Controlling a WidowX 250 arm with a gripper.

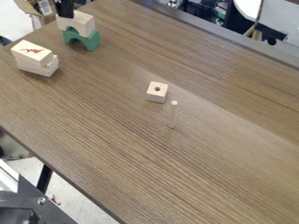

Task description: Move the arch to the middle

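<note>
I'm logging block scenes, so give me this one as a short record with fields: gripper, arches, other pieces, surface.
gripper: at the plain wooden arch, view's upper left
plain wooden arch: on top of the green arch
green arch: on the table
red-marked block: top of a wooden stack at the left
holed block: near the view's middle
dowel: upright beside the holed block
surface: brown wood-grain table

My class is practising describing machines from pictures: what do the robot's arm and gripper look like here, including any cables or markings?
The gripper is black, and its visible part is a narrow, blocky shape. I can make out no cable or marking on it. Too little shows to describe the arm's shape.
</note>
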